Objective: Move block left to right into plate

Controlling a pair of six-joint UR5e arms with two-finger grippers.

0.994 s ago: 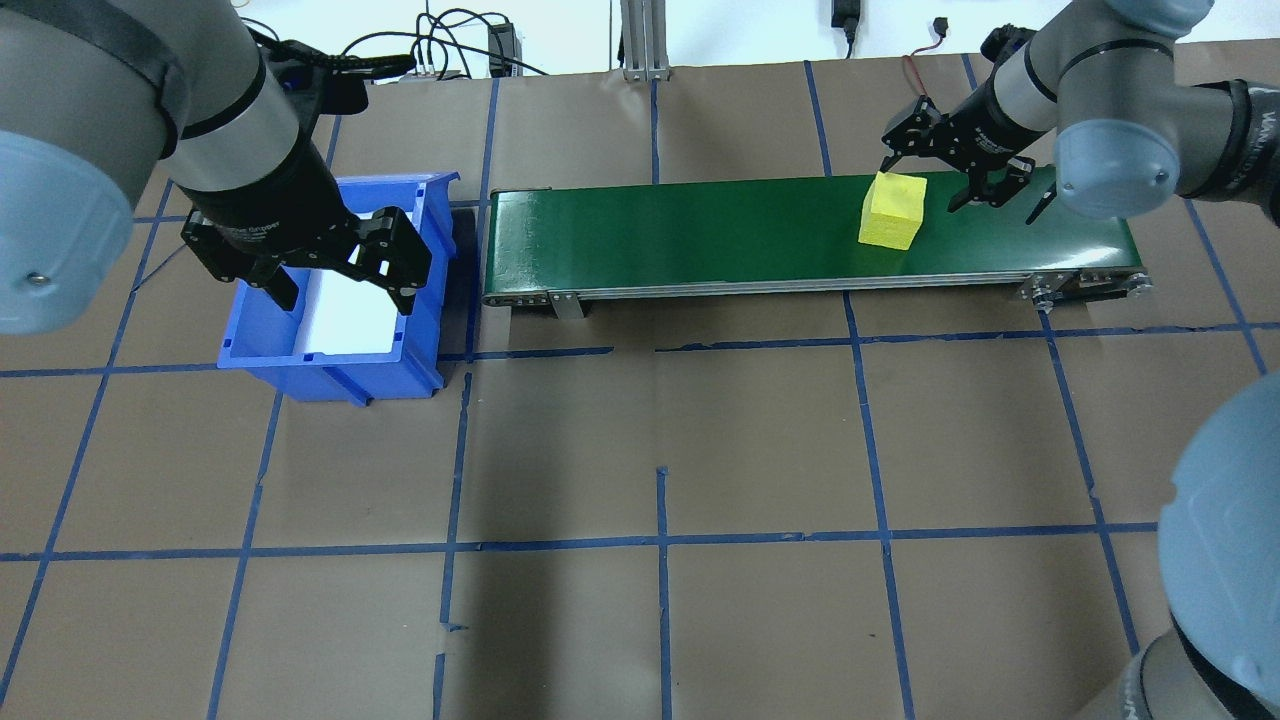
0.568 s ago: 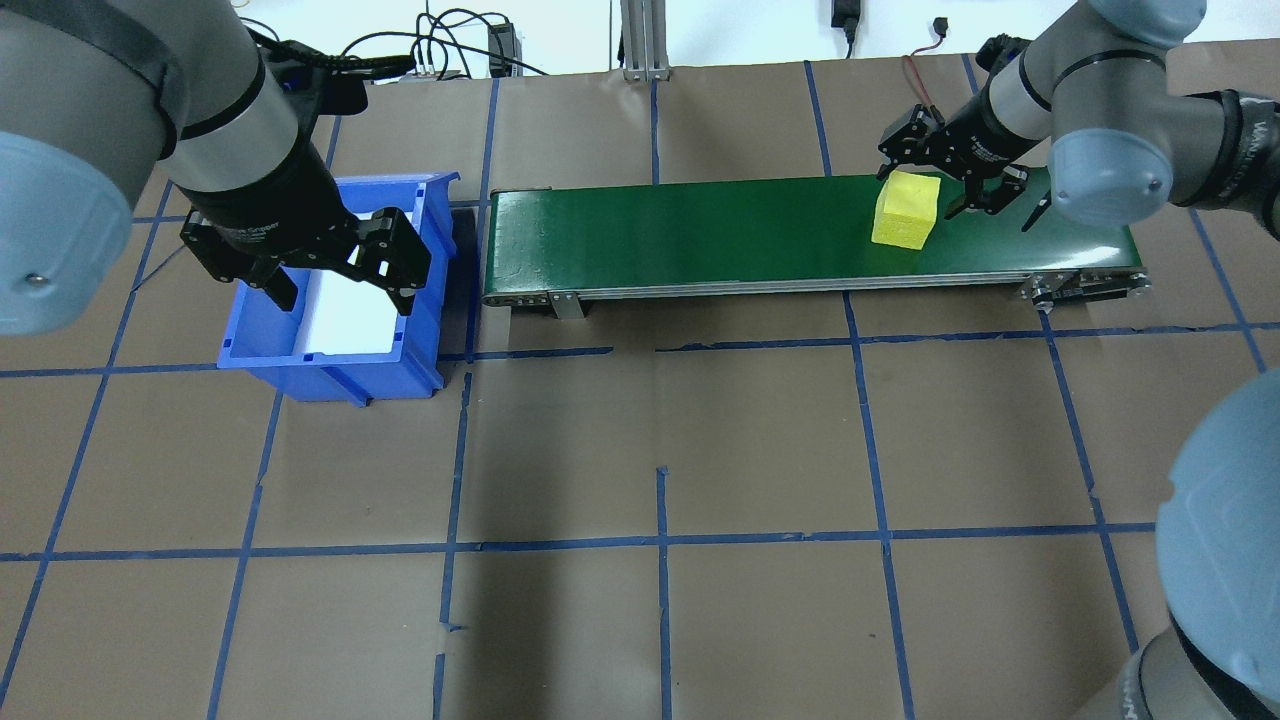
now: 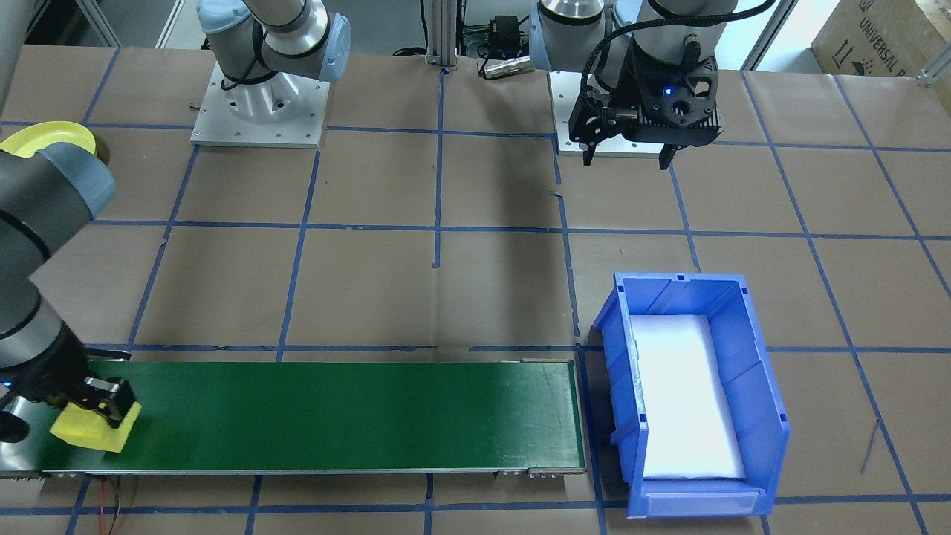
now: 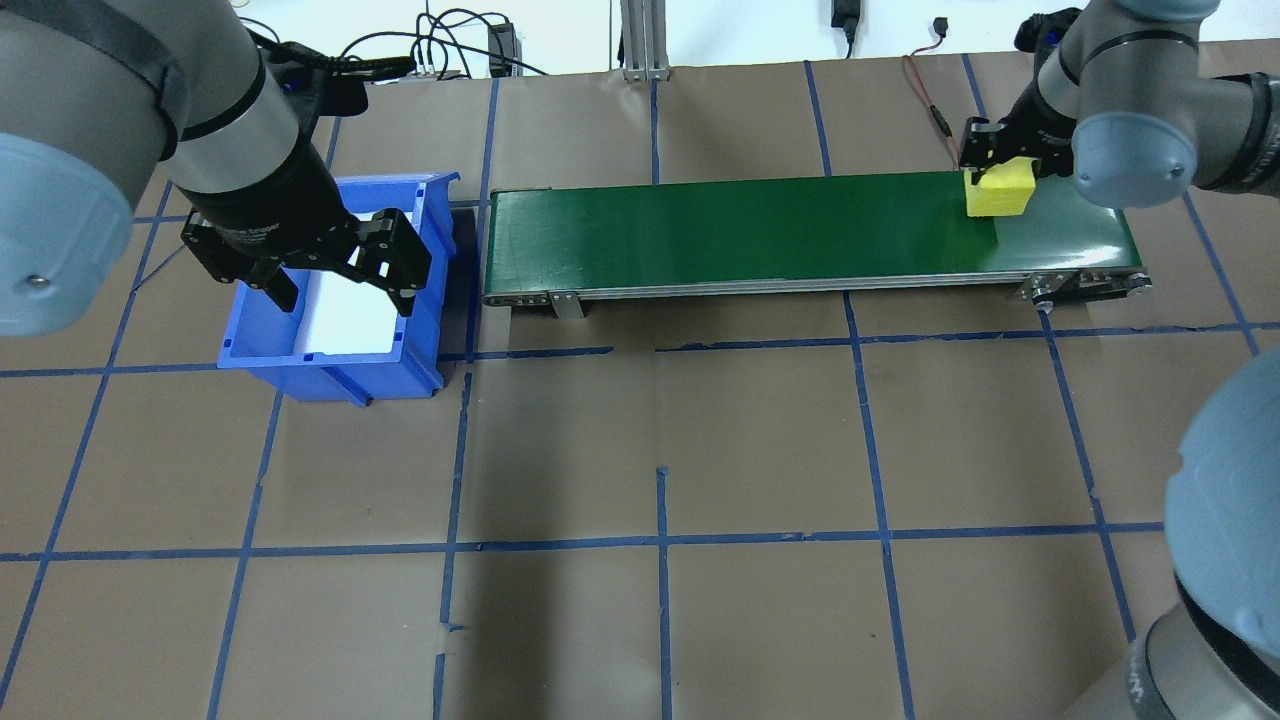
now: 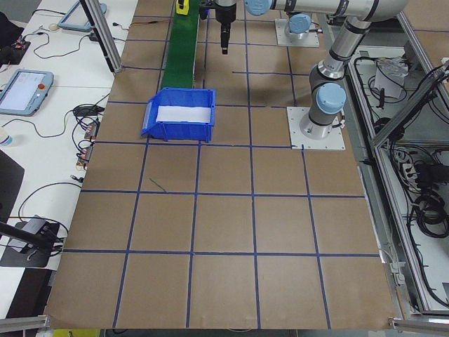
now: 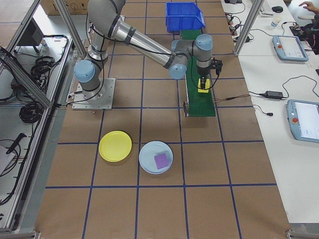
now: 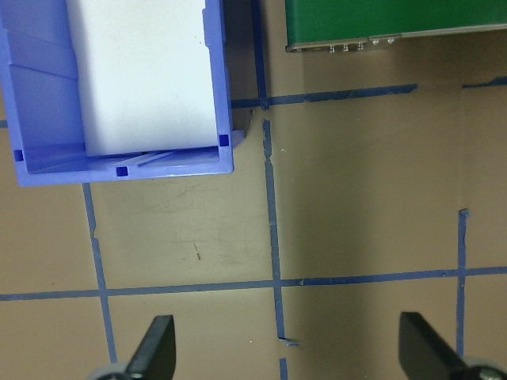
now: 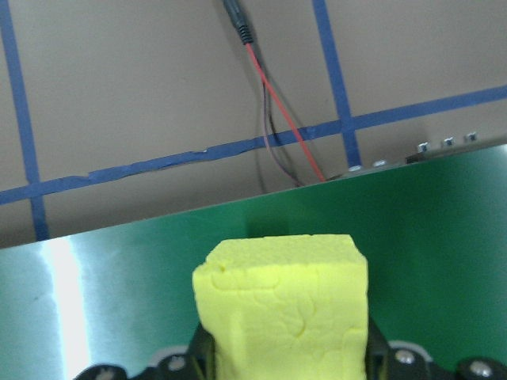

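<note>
Brown paper table (image 4: pixel 660 420) gridded with blue tape (image 4: pixel 660 540)

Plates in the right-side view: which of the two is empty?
The yellow plate, the one nearer the robot's base. The pale blue plate beside it holds a purple block.

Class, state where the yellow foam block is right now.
In the overhead view the yellow foam block sits at the green conveyor belt's right end, gripped by the right hand.
</note>
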